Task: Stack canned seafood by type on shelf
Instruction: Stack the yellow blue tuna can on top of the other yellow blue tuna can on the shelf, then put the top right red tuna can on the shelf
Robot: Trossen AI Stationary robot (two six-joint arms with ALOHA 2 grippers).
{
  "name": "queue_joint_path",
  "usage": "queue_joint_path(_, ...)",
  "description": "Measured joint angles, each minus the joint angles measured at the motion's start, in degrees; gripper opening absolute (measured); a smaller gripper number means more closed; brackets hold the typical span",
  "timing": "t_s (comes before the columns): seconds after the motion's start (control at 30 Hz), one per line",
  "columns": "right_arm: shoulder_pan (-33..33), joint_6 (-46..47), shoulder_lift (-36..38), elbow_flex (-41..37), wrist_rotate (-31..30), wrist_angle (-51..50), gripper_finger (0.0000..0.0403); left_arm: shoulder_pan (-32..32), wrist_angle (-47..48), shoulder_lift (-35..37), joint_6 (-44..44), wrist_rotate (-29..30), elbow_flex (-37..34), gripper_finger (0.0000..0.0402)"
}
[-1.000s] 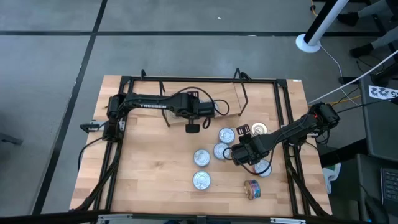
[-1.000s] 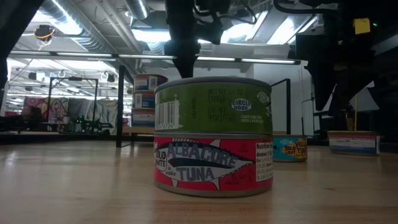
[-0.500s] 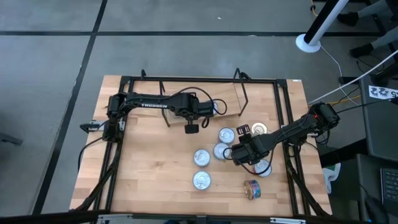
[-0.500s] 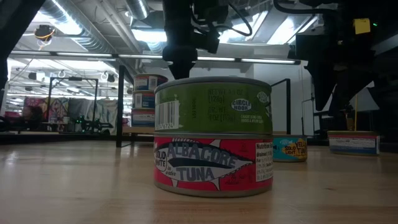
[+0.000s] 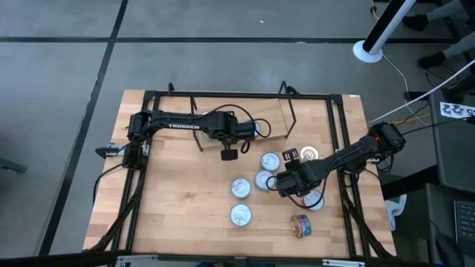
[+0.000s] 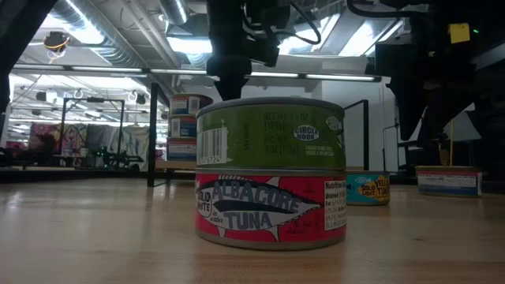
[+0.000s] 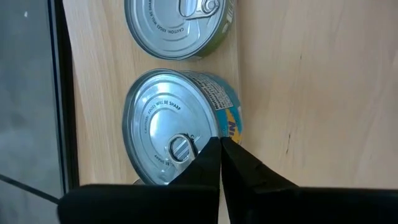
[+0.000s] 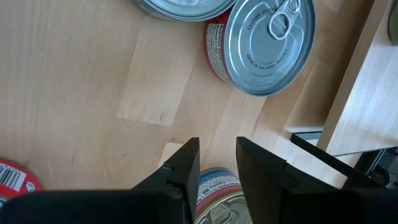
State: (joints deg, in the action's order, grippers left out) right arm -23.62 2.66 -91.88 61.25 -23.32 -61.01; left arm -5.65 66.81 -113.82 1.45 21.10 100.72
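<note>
The canned seafood (image 5: pixel 269 161) lies partly as a loose cluster of tins on the wooden surface (image 5: pixel 178 200), near the right pincer, and partly on the shelf. Closest to the low camera, a green-labelled tin (image 6: pixel 271 132) sits stacked on a red albacore tuna tin (image 6: pixel 271 208). The left pincer (image 5: pixel 229 153) hangs with fingers pressed together, empty, just above a silver-lidded tin with a blue and yellow label (image 7: pixel 177 127). The right pincer (image 5: pixel 276 183), fingers slightly spread and holding nothing, sits beside the tins, one red-sided tin (image 8: pixel 264 43) ahead of it.
</note>
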Motion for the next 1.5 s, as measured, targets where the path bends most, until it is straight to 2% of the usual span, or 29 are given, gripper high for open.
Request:
queue_joint_path(0.33,0.00,0.00,0.00,0.00,-0.01,0.00,0.0106,-0.35,-0.28,-1.07,2.10,0.93,-0.01,0.0072)
queue_joint_path(0.57,0.00,0.00,0.00,0.00,-0.01,0.00,0.0106,-0.35,-0.15,-1.09,2.30,1.09,0.01,0.0094)
queue_joint_path(0.83,0.00,0.00,-0.02,-0.01,-0.03,0.06,0.0106,1.52,0.69,-0.87,4.86,1.07,2.99,0.0089)
queue_joint_path(1.0,0.00,0.00,0.00,-0.02,-0.12,0.53,0.0106,2.81,4.70,-0.66,7.64,1.06,5.56,0.0081)
queue_joint_path(1.23,0.00,0.43,-0.02,-0.01,-0.16,1.67,0.0110,3.80,11.47,3.10,2.40,1.02,6.59,0.0067)
queue_joint_path(1.33,0.01,1.42,-0.02,0.00,-0.16,2.33,0.0132,3.99,12.24,5.72,-0.32,0.99,6.57,0.0059)
queue_joint_path(1.5,0.02,1.30,-0.02,0.00,-1.26,5.91,0.0197,5.04,11.91,9.69,-2.52,0.79,6.56,0.0046)
